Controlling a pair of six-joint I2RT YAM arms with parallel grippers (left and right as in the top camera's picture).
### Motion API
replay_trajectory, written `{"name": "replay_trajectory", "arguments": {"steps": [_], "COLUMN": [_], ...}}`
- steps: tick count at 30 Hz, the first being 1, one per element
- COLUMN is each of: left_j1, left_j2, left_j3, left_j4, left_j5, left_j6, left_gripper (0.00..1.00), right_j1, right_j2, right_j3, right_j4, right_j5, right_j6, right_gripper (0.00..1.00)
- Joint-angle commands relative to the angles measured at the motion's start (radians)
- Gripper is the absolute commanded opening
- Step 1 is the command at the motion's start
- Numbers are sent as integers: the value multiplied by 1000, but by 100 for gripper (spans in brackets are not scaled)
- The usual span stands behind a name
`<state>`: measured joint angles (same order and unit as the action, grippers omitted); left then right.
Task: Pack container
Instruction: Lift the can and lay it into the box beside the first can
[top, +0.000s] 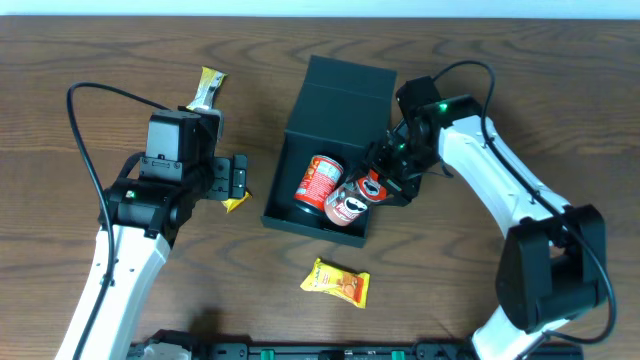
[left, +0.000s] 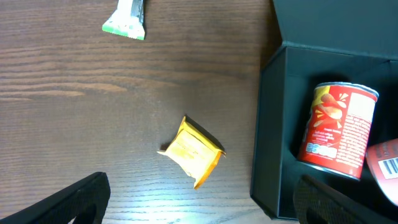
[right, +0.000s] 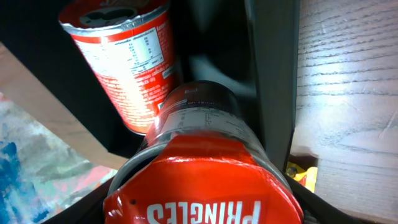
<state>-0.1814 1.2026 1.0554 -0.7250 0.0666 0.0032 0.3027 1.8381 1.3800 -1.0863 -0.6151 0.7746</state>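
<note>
The dark teal container (top: 340, 95) stands open at mid-table with its flap lid laid back. A red snack can (top: 318, 182) lies inside it. My right gripper (top: 385, 182) is shut on a red Pringles can (top: 352, 204) and holds it at the box's front right corner, partly inside. In the right wrist view the Pringles can (right: 205, 186) fills the jaws (right: 202, 214), with the other can (right: 127, 68) beyond it and the box wall (right: 273, 74) to the right. My left gripper (top: 232, 178) is open and empty over a small yellow packet (left: 191, 150), left of the box wall (left: 270, 124).
A yellow snack packet (top: 336, 283) lies in front of the box. A bar in a yellow and green wrapper (top: 208, 88) lies at the back left; its green end shows in the left wrist view (left: 125, 18). Cables loop off both arms.
</note>
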Motion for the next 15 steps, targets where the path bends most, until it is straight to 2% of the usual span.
{"name": "replay_trajectory", "arguments": {"steps": [1, 8, 15], "left_j1": [-3, -3, -3], "left_j2": [3, 3, 3], "left_j3": [15, 15, 15], "left_j4": [3, 2, 2], "left_j5": [-18, -18, -18], "left_j6": [-3, -3, -3], "left_gripper": [96, 95, 95], "right_j1": [-15, -17, -17], "right_j2": [8, 8, 8], "right_j3": [27, 27, 27], "right_j4": [5, 24, 34], "right_j5": [-48, -48, -48], "right_j6": [3, 3, 6], "right_gripper": [68, 75, 75]}}
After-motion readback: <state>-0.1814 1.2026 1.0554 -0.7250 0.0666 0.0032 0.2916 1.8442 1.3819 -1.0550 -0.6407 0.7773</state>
